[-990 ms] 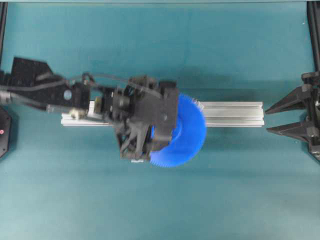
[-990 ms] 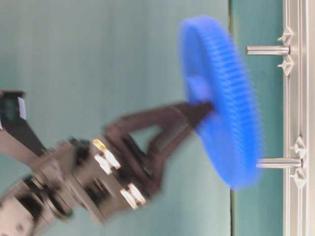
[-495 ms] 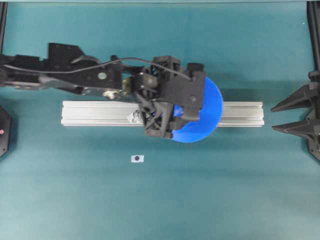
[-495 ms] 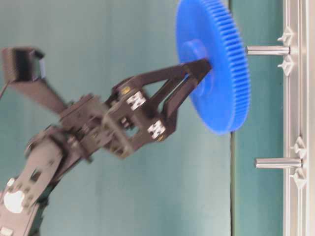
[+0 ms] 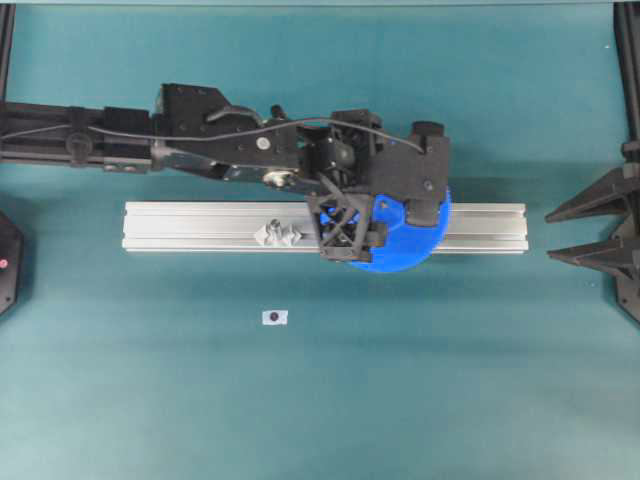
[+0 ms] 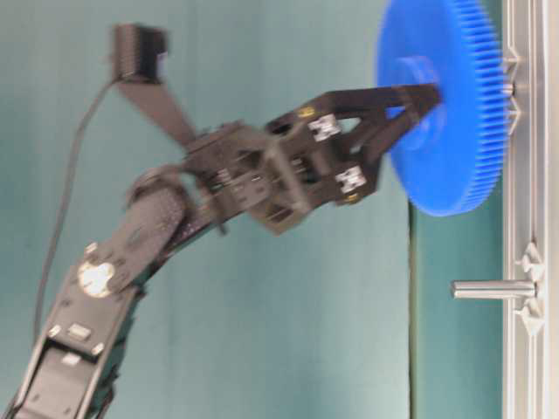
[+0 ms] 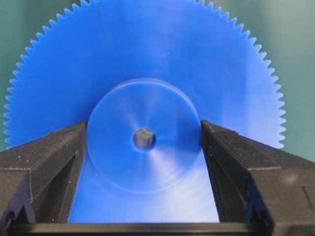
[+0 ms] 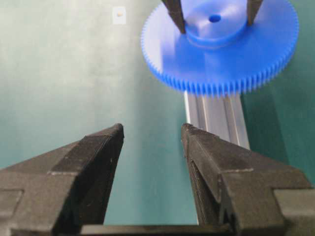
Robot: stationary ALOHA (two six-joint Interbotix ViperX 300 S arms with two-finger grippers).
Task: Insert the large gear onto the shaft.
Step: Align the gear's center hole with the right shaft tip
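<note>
Keeping the large gear (image 7: 142,98) level while it is lowered is what the step calls for in judgement: its hub is clamped between the fingers (image 7: 44,167) of the left gripper (image 6: 417,109), and a dull tip, seemingly the shaft (image 7: 144,139), is seen through the centre hole, so the bore should be held centred and eased straight down. The right gripper (image 8: 151,135) is parked with jaws spread and empty, well apart. The grooved aluminium rail (image 5: 190,226) carrying both pins lies on a plain teal tabletop (image 5: 320,400), with a second pin (image 6: 491,289) standing bare.

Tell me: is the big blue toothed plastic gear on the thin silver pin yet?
Partly on, it seems: the blue gear sits close above the aluminium rail, metal showing in its centre hole. Fully seated: cannot tell.
</note>
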